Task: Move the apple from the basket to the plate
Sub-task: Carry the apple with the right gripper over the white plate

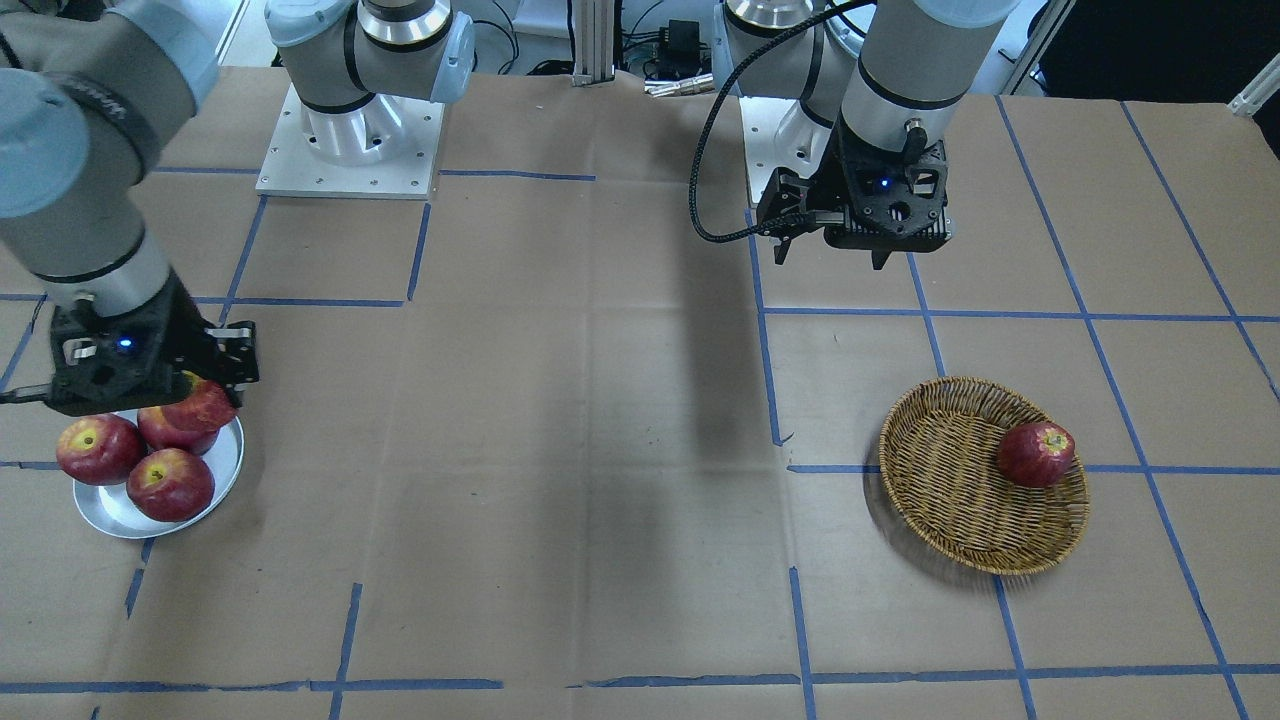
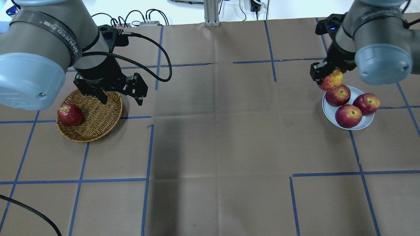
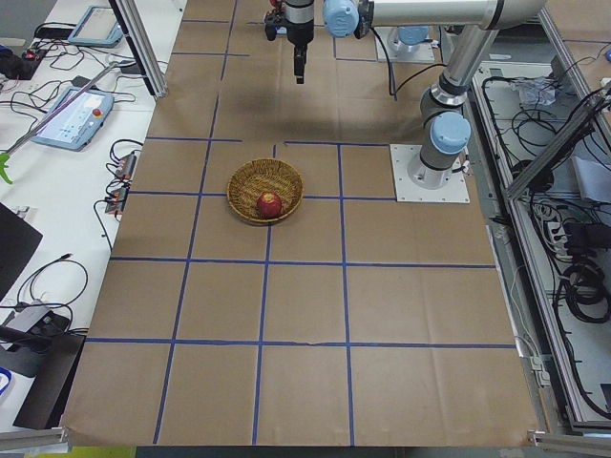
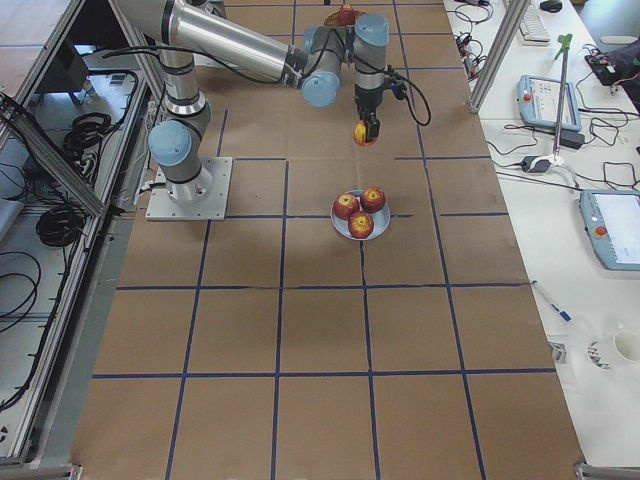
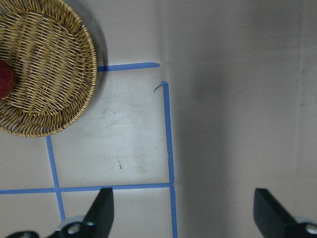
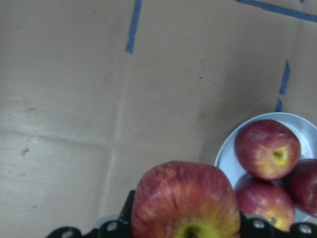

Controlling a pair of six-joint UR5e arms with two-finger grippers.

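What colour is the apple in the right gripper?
The apple is streaky red with yellow around the stem; clearest in the right wrist view.

Streaky red-yellow apple (image 2: 332, 80), clamped in the right end effector (image 2: 329, 78). Grey plate (image 2: 326, 107) just beneath it; wicker basket (image 2: 98, 114) well apart.

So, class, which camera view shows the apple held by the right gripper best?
The right wrist-mounted view: the apple fills the foreground, with its streaked skin and yellow stem patch clear. The overhead view shows it small, near the plate; front-facing, the right gripper half hides it; exterior right, it is tiny.
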